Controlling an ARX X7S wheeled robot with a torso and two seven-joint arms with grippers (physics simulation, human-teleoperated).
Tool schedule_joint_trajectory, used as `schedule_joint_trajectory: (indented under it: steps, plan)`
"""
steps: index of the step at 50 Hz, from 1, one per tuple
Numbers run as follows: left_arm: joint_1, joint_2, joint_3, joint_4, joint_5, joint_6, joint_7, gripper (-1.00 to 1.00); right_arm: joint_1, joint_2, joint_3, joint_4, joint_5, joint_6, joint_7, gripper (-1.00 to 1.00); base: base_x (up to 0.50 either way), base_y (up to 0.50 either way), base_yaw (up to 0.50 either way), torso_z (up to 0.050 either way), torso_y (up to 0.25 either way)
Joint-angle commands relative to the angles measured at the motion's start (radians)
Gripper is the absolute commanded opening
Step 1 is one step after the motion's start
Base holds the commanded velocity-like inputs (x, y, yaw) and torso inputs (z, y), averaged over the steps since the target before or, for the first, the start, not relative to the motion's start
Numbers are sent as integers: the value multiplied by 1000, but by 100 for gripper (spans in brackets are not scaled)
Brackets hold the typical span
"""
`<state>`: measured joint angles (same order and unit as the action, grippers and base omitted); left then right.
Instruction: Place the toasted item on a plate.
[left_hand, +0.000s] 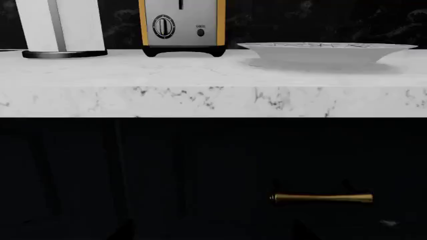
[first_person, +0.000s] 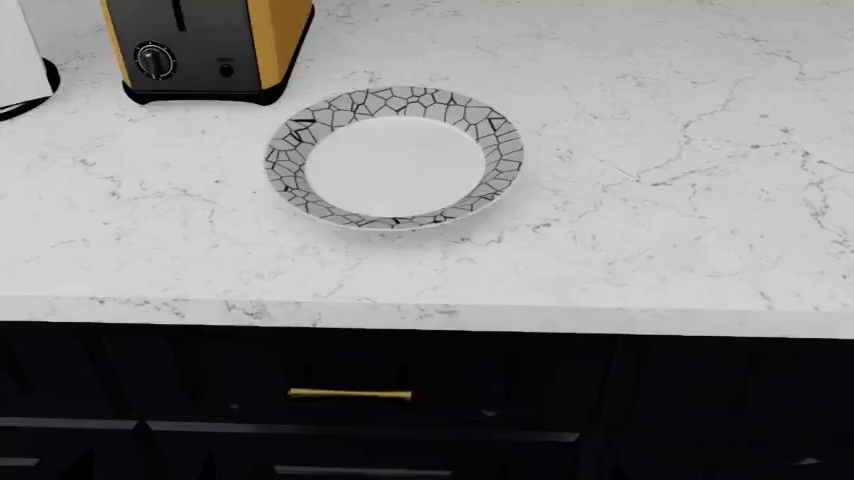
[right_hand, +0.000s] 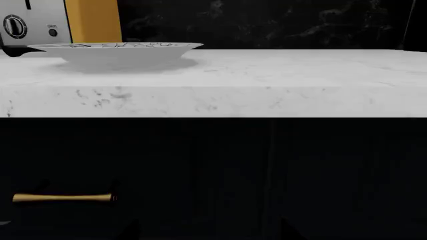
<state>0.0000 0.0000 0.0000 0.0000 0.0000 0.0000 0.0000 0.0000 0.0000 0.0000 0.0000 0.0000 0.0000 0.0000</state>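
The plate (first_person: 287, 150), white with a grey cracked-mosaic rim, lies empty on the marble counter just right of the toaster; the wrist views show it side-on (left_hand: 327, 50) (right_hand: 113, 50). The toasted item shows in no view. A yellow and steel toaster (first_person: 200, 50) (left_hand: 183, 25) (right_hand: 40, 25) stands at the back left, its top cut off by the frame edge. Both grippers hang below counter height in front of the dark cabinet. Only faint fingertip shapes of my left gripper (left_hand: 213, 235) and right gripper (right_hand: 207, 235) show, set wide apart with nothing between them. Neither arm appears in the head view.
The white marble counter (first_person: 641, 200) stretches to the right of the plate. A white paper towel roll stands left of the toaster. Below the counter edge are dark cabinet fronts with a brass drawer handle (first_person: 350, 394) (left_hand: 322, 198) (right_hand: 63, 198).
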Motion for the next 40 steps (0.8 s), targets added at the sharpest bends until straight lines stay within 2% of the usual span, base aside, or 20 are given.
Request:
schedule_joint_trajectory:
  steps: [1,11,40]
  plan:
    - [0,-10,11,0,-10,0,-11,100,0,9,-13,0,9,0,13,100,0,0,0,0,0]
    - [-7,-46,57,-19,-6,7,-47,100,-8,41,-48,-36,52,4,60,100,0,0,0,0,0]
    - [-25,-102,89,129,-48,-127,-91,100,18,92,-107,-108,66,43,110,100,0,0,0,50,0]
